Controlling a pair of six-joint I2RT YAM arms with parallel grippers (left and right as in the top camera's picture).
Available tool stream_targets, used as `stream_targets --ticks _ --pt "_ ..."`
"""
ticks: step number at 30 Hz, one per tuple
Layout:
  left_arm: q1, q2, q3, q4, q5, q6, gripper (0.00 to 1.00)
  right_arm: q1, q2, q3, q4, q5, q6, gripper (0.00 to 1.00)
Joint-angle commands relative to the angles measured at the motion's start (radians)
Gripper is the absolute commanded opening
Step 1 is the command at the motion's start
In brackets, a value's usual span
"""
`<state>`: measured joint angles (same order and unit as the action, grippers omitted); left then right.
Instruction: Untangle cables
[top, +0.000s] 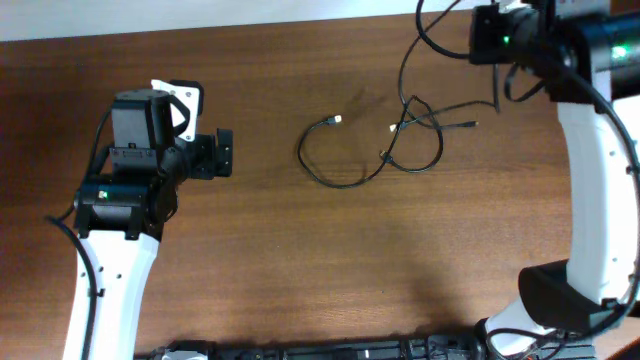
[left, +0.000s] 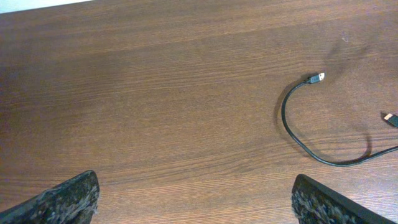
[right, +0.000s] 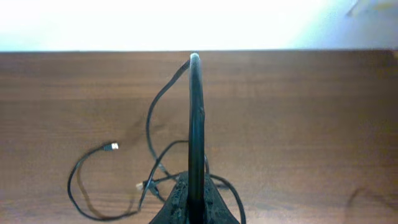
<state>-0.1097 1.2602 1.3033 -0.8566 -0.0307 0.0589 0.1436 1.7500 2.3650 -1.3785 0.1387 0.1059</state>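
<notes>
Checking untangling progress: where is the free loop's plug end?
Overhead, the plug end lies near the table centre, left of the knot, ahead of the open left gripper.

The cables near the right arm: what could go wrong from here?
1. The right claw is shut on one strand that leads to the knot; a pull may tighten it rather than loosen it.
2. The left claw is open and apart from the cables, so nothing pins them; the whole bunch, with the loose loop, may drag along the table.
</notes>
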Motion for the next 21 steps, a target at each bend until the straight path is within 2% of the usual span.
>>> stream_targets --ticks 1,6,14,21 --pt "0.003 -0.01 0.007 -0.001 -0.003 -0.01 0.99 -0.002 -0.063 0.032 0.023 0.083 -0.024 0.04" --pt "0.003 -0.01 0.007 -0.001 -0.003 -0.01 0.99 -0.002 -0.098 0.032 0.064 0.083 -0.032 0.04" --pt "0.003 -0.01 0.007 -0.001 -0.002 -0.01 0.99 -0.002 -0.149 0.032 0.163 0.084 -0.139 0.04" --pt "0.003 -0.01 0.007 -0.001 -0.003 -0.01 0.99 -0.002 -0.203 0.032 0.304 0.136 -0.111 0.04"
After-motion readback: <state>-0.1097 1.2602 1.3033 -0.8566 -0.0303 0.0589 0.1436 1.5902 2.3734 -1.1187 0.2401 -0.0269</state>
